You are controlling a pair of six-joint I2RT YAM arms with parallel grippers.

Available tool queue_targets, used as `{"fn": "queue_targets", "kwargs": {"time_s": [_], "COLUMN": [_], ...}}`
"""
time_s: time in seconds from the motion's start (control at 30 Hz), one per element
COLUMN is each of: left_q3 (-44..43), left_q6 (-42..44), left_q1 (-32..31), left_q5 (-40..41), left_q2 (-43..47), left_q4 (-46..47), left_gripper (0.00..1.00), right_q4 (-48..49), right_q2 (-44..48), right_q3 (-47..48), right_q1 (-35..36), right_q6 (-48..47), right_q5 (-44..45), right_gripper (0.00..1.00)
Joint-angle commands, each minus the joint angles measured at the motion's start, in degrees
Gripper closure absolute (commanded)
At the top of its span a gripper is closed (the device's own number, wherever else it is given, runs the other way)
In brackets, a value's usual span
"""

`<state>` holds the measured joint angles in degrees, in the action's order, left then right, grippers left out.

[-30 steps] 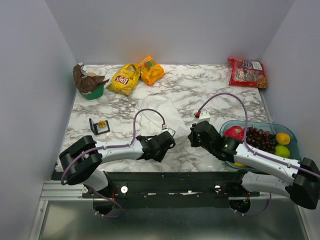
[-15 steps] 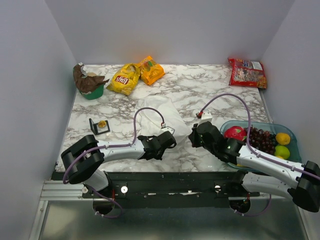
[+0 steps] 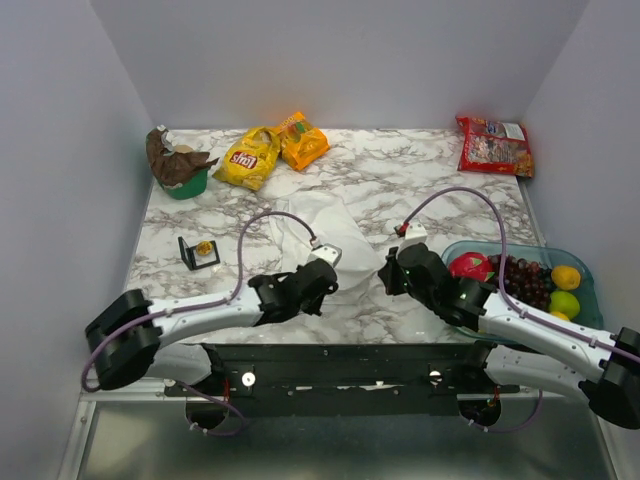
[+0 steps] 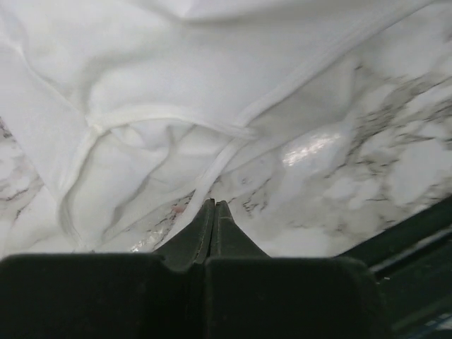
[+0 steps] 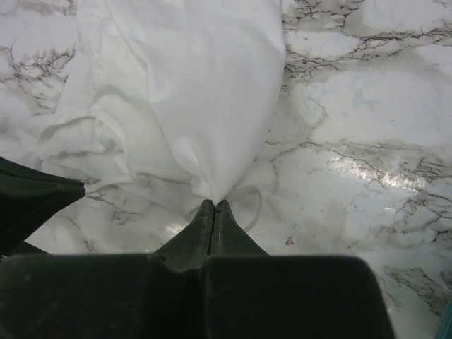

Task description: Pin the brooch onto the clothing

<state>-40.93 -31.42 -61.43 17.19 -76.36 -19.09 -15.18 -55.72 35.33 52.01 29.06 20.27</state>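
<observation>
The white clothing (image 3: pixel 322 228) lies crumpled mid-table, also filling the left wrist view (image 4: pixel 176 70) and the right wrist view (image 5: pixel 205 92). The brooch (image 3: pixel 204 247), a tiny gold disc, sits far to the left, apart from both arms. My left gripper (image 3: pixel 324 259) (image 4: pixel 214 205) is shut, its tips against the garment's near hem; no cloth shows between the jaws. My right gripper (image 3: pixel 386 270) (image 5: pixel 214 203) is shut on the clothing's right edge, and the fabric gathers to a point at its tips.
A small black frame (image 3: pixel 189 255) stands around the brooch. At the back are a green bowl (image 3: pixel 186 185), two yellow-orange snack bags (image 3: pixel 248 158) and a red bag (image 3: pixel 494 145). A blue tray (image 3: pixel 520 247) of fruit sits at the right under my right arm.
My left gripper has closed at the hem, and the left arm's elbow swung out to the left. The right gripper stayed shut on the cloth, hardly moving.
</observation>
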Motion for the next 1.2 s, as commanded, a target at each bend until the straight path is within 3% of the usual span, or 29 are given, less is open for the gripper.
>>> {"fn": "queue_targets", "kwargs": {"time_s": [0.0,0.17,0.27,0.33,0.47,0.67,1.17], "left_q3": [2.2,6.3,6.6,6.2,6.0,3.2,-0.6], "left_q6": [-1.2,-0.5,1.2,2.4,5.0,9.7,10.2], "left_q1": [2.8,11.9,12.2,11.8,8.4,5.4,4.9], "left_q5": [-2.0,-9.0,-10.0,-11.1,-10.8,-7.4,-8.2], "left_q2": [12.6,19.8,18.2,14.7,10.3,3.5,-5.8], "left_q4": [8.6,9.6,5.9,4.2,5.4,5.0,5.4], "left_gripper": [1.00,1.00,1.00,0.91,0.62,0.46,0.50], "right_q4": [-2.4,-1.2,0.5,1.2,2.0,2.0,1.9], "right_q2": [-0.6,-5.4,-7.6,-7.6,-6.5,-4.0,-1.2], "right_q3": [3.7,5.3,4.8,4.2,3.4,2.0,-0.2], "right_q1": [-0.3,-0.2,-0.2,-0.2,-0.2,-0.2,-0.2], "right_q6": [-1.7,-0.8,0.6,1.7,2.4,2.8,3.5], "right_q5": [-0.9,-5.5,-6.6,-6.3,-6.1,-6.1,-5.2], "right_gripper": [0.99,0.99,0.99,0.99,0.99,0.99,0.99]}}
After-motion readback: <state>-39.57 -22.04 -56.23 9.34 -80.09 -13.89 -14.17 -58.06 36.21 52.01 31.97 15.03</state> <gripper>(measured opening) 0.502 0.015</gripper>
